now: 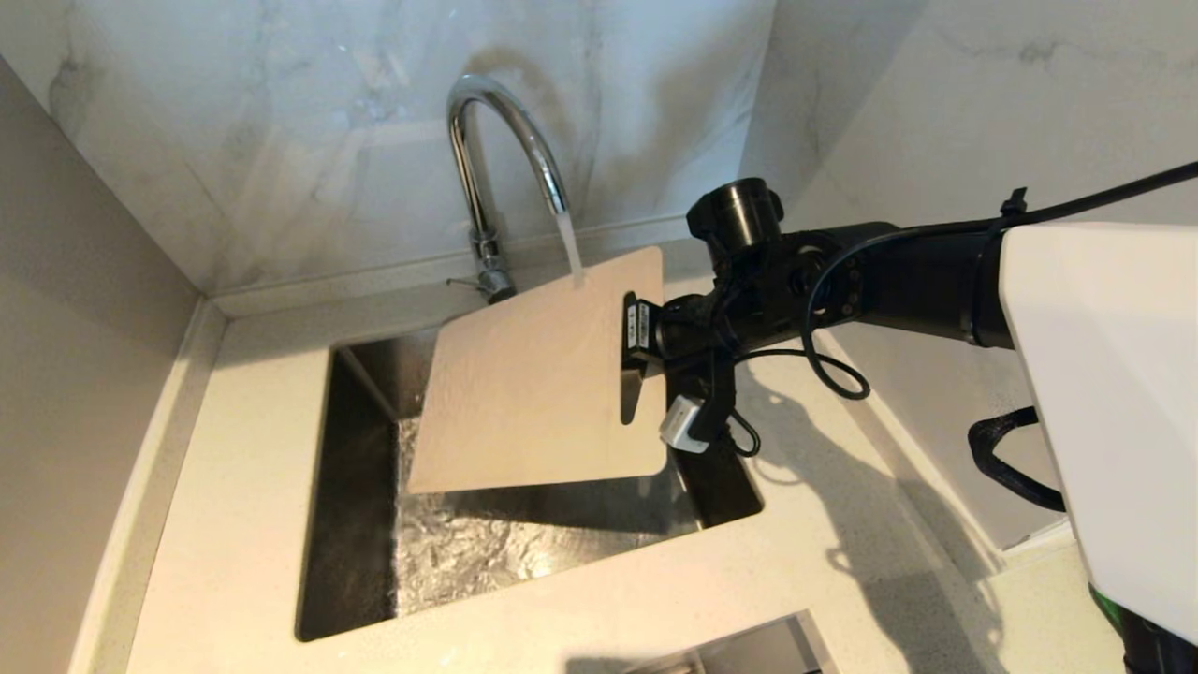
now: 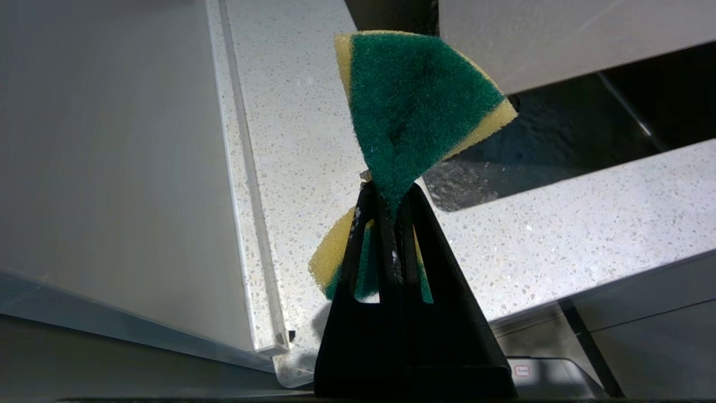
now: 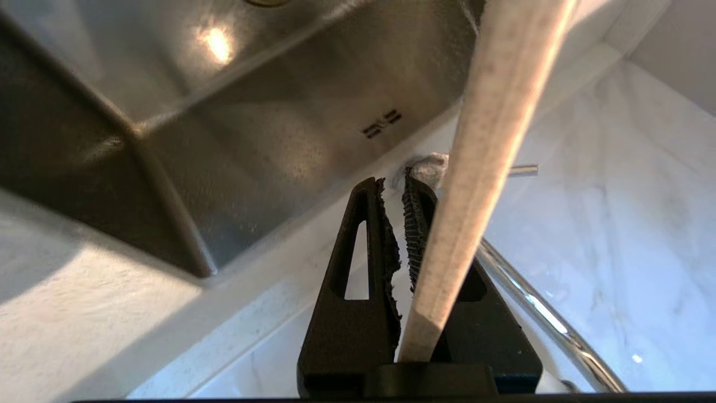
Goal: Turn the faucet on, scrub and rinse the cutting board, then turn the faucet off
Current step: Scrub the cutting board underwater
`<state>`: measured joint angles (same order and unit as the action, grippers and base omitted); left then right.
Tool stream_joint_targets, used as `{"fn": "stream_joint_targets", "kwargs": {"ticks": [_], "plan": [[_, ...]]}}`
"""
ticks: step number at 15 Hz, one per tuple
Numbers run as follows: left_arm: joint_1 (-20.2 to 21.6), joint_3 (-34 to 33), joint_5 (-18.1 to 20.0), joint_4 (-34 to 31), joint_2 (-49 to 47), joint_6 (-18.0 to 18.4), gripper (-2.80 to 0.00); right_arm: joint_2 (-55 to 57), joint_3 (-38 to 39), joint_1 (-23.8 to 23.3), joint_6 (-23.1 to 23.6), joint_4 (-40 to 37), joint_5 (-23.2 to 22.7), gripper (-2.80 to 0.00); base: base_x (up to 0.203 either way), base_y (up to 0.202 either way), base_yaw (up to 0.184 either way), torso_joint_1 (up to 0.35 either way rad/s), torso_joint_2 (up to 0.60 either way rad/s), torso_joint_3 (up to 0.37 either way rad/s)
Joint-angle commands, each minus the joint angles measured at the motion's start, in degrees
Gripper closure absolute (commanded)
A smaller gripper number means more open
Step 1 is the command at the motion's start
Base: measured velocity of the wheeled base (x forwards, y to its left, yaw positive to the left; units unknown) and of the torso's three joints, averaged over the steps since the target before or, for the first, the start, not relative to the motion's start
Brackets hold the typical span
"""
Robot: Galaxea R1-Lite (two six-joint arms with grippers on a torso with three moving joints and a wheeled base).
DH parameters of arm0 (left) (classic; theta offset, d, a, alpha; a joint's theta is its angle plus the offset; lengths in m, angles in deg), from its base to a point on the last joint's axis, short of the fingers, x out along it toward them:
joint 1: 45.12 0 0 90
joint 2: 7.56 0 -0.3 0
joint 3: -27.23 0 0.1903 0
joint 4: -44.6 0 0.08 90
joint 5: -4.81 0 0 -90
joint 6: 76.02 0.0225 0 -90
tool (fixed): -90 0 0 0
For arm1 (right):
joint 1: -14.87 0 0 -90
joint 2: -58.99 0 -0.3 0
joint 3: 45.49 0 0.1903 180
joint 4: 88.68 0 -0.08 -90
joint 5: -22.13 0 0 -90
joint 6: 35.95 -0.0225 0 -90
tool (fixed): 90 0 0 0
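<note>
The cutting board [image 1: 533, 384] hangs over the sink [image 1: 356, 524], a thin, flat, pale beige rectangle with rounded corners and a faintly grained face. It is tilted, its far edge raised toward the wall and its near edge dipping over the basin. Its long axis runs left to right, and the slot-handle end points right. The right gripper [image 1: 635, 360] is clenched on that right end at the slot; in the right wrist view the board [image 3: 481, 168] passes edge-on between the ribbed black pads.

The faucet [image 1: 487, 178] rises at the far side of the sink, a shiny chrome gooseneck with a thin lever at its base pointing left. Water [image 1: 569, 243] runs from the spout onto the board's far right corner. The basin is brushed steel, wet and rippled, set in a pale speckled stone bench [image 1: 234, 468] below marble-veined walls.

The left gripper [image 2: 391, 207] is clamped tight on a green-and-yellow sponge [image 2: 414, 106], pinched to a fan, above the bench near the sink's corner.
</note>
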<state>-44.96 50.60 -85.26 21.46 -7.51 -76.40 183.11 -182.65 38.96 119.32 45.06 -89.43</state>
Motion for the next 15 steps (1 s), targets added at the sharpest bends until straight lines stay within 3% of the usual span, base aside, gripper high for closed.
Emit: {"fn": "stream_joint_targets", "kwargs": {"ticks": [1,10,15], "plan": [[0.0,0.0,0.0,0.0,0.0,0.0,0.0,0.6,0.0,0.1,0.7,1.1,-0.8,0.0,0.0,0.0,0.0,0.0,0.0,0.0],[0.0,0.0,-0.1,0.0,0.0,0.0,0.0,0.7,0.4,0.2,0.6,0.4,-0.9,0.0,0.0,0.0,0.0,0.0,0.0,0.0],[0.0,0.0,-0.1,0.0,0.0,-0.1,0.0,-2.6,1.5,0.1,0.9,-4.5,-1.5,0.0,0.0,0.0,0.0,0.0,0.0,0.0]]}}
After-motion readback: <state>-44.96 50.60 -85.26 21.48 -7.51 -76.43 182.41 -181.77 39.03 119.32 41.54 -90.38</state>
